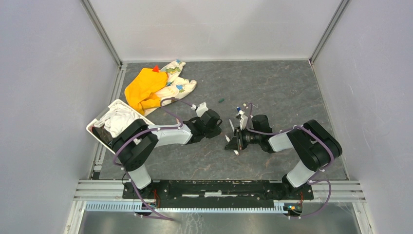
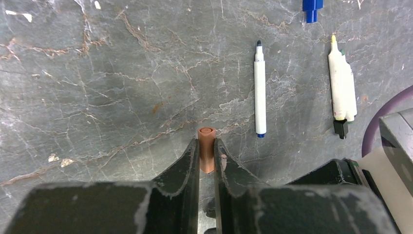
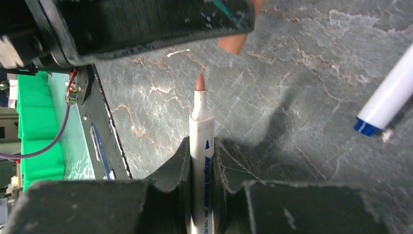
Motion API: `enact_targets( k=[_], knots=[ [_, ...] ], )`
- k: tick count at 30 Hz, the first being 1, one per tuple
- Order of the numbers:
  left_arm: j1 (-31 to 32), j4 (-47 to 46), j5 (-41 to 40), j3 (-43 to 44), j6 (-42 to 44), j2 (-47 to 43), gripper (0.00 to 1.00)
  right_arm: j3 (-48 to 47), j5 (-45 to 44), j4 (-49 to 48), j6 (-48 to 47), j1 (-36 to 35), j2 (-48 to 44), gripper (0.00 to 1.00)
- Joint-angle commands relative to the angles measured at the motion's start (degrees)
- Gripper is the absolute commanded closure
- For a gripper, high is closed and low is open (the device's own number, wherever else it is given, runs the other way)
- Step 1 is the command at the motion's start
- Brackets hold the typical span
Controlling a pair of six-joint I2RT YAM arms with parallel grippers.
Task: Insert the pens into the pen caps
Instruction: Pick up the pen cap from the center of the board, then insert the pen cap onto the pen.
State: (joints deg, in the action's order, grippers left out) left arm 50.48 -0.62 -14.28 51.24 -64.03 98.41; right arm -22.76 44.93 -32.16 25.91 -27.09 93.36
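My left gripper (image 2: 207,146) is shut on a short brown pen cap (image 2: 206,141), which pokes out past the fingertips with its round end showing. My right gripper (image 3: 201,146) is shut on a white pen (image 3: 201,122) with a brown tip. That tip points at the brown cap (image 3: 234,43) and stops a short gap below it. In the top view the left gripper (image 1: 216,124) and the right gripper (image 1: 235,139) face each other mid-table. A dark-tipped pen (image 2: 260,92), a yellow-tipped pen (image 2: 341,83) and a blue cap (image 2: 311,9) lie on the table.
A dark green cap (image 1: 220,101) lies behind the grippers. An orange cloth (image 1: 143,90) and a patterned cloth (image 1: 178,83) sit at the back left. A white bin (image 1: 97,127) with cloths stands by the left arm. Another white pen with a blue end (image 3: 389,97) lies right of the held pen.
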Motion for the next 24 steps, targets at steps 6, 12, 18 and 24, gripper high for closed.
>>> enact_targets(
  k=[6, 12, 18, 24],
  knots=[
    [-0.2, -2.8, 1.3, 0.2, -5.3, -0.1, 0.98, -3.3, -2.8, 1.8, 1.9, -1.0, 3.3, 1.00],
    [-0.2, -4.1, 0.0, -1.6, -7.4, -1.7, 0.98, -3.8, -2.8, 2.4, 3.0, -1.3, 3.9, 1.00],
    [-0.2, -4.9, -0.5, -2.5, -8.4, -2.9, 0.98, -3.9, -2.8, 2.4, 3.5, -1.4, 3.9, 1.00],
    [-0.2, -5.9, -1.1, -3.6, -9.6, -4.1, 0.98, -5.4, -2.8, 4.9, 3.5, -1.4, 4.5, 1.00]
  ],
)
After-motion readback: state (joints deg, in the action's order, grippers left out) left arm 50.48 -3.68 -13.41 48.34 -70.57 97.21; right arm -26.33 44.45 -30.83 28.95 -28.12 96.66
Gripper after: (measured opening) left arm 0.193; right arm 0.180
